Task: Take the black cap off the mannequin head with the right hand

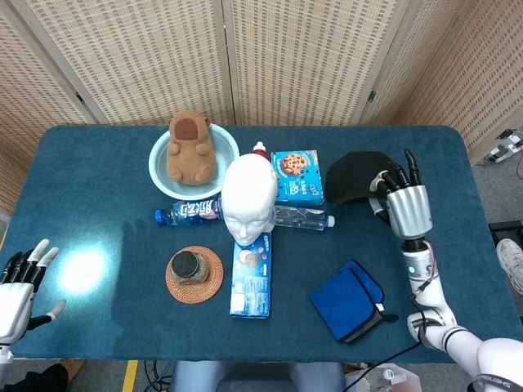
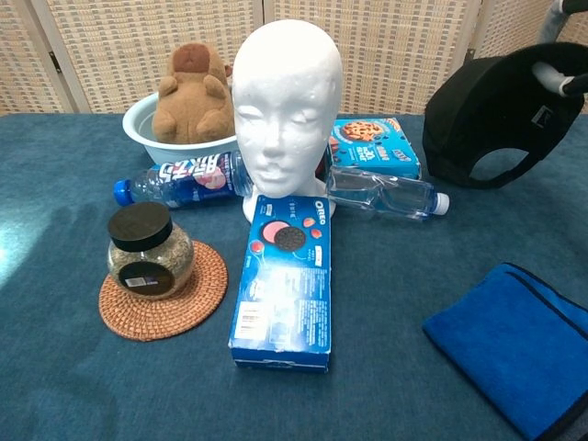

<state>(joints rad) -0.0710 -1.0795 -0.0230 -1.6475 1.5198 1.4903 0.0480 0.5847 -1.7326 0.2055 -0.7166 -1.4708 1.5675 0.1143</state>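
A bare white foam mannequin head (image 2: 280, 101) stands upright at centre. At two o'clock from it, a black fabric cap (image 2: 491, 119) hangs above the blue tablecloth (image 2: 386, 303), robot fingers (image 2: 562, 75) gripping its upper edge.

Right robot hand (image 1: 405, 206) gripping, left robot hand (image 1: 18, 287) spread.
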